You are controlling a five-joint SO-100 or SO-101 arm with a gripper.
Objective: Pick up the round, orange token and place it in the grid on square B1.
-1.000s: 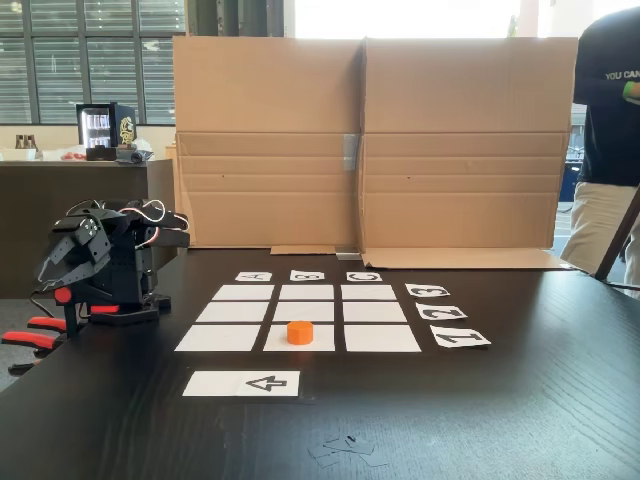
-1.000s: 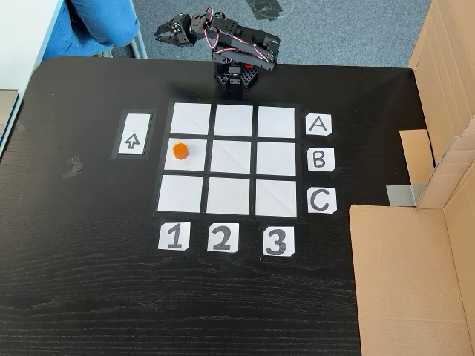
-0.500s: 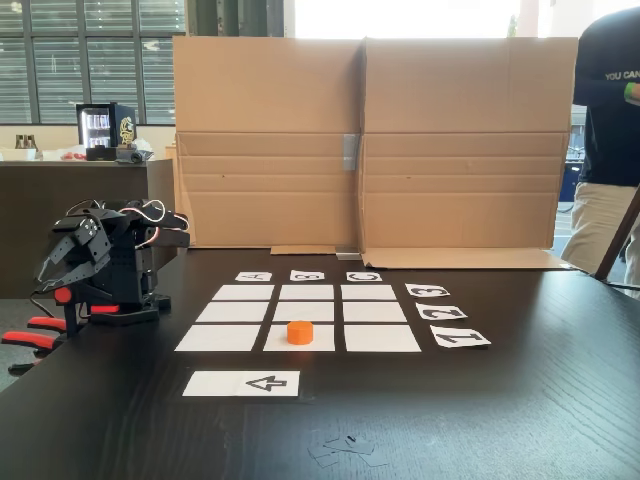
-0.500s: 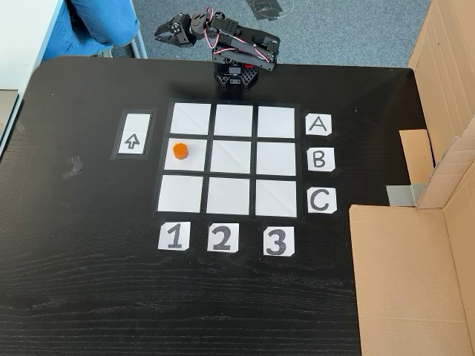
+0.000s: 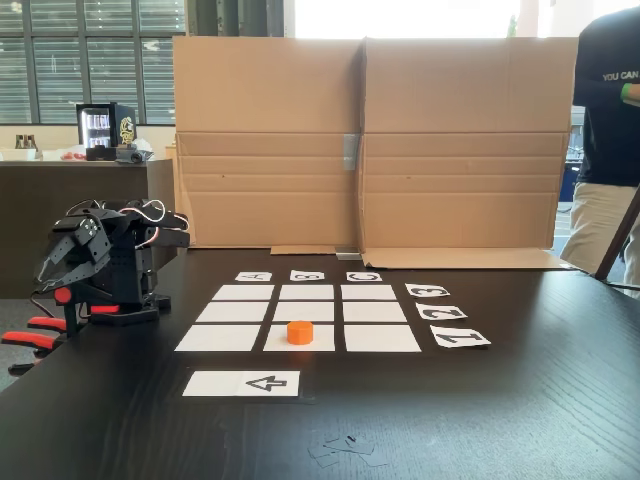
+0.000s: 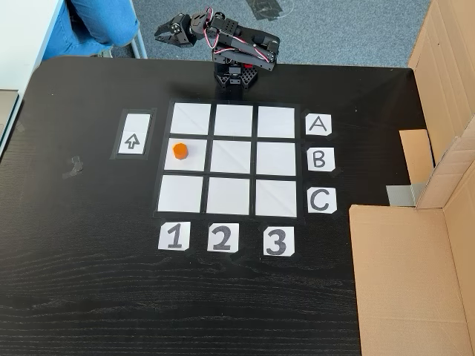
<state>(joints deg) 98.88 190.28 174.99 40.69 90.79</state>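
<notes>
Token (image 6: 179,150) sitting on square B1 (image 6: 186,163) of the grid (image 6: 234,158) (middle row, column nearest card 1, in the top-down fixed view), offset toward that cell's upper-left corner, clear of its edges. Arm folded at the desk (image 6: 89,282) rim beyond row A, pincer (image 6: 168,30) hanging past the edge over the floor, well apart from the token; jaws shut on nothing. Arrow strip (image 6: 133,142) lying just beside column 1. Cardboard wall (image 5: 370,140) closing off the side next to column 3.
</notes>
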